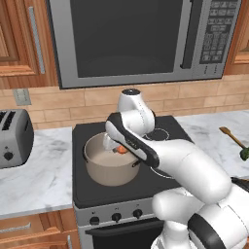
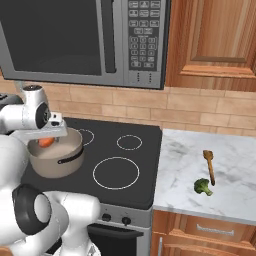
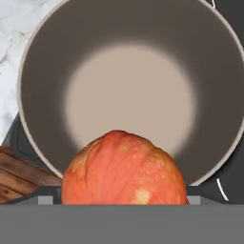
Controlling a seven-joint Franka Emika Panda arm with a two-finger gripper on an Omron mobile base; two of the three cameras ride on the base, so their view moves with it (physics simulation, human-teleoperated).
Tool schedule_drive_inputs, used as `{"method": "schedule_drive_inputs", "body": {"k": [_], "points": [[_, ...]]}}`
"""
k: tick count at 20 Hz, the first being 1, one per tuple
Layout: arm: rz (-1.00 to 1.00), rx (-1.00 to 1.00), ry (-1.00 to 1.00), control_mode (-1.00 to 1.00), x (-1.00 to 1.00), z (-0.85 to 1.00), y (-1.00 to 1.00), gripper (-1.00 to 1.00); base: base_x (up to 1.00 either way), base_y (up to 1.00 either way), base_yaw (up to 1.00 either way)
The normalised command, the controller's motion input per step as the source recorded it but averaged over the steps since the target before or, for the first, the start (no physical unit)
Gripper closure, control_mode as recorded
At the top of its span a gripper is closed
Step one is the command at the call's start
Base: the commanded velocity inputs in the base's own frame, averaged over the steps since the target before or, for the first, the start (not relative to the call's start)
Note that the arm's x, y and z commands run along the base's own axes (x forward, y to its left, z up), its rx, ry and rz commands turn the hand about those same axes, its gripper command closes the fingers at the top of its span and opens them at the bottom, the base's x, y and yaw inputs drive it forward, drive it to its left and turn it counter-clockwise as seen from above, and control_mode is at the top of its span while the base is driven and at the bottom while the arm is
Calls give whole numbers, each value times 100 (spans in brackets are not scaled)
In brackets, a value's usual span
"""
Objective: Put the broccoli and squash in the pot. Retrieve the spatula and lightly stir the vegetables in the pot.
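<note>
My gripper (image 2: 50, 136) hangs over the pot (image 1: 111, 170) on the stove (image 2: 125, 165). The squash (image 3: 124, 169) sits between my wide-apart fingers, above the pot's pale inside; I cannot tell if I grip it. The broccoli (image 2: 202, 186) lies on the counter (image 2: 235, 185) beside the spatula (image 2: 209, 165).

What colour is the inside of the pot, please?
A pale beige-grey, darker toward the wall, clearest in the hand view of the pot.
</note>
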Motion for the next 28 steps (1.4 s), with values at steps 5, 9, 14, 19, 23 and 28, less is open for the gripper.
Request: {"method": "schedule_drive_inputs", "body": {"k": [5, 9, 14, 19, 23, 28], "points": [[0, 0, 5, -100, 35, -58, 7, 100, 0, 0, 0], [0, 0, 0, -100, 41, -22, 26, 100, 0, 0, 0], [0, 0, 0, -100, 19, 1, 13, 100, 0, 0, 0], [0, 0, 0, -100, 31, 0, -2, 100, 0, 0, 0], [0, 0, 0, -100, 2, 0, -12, 100, 0, 0, 0], [0, 0, 0, -100, 0, -1, -2, 100, 0, 0, 0]]}}
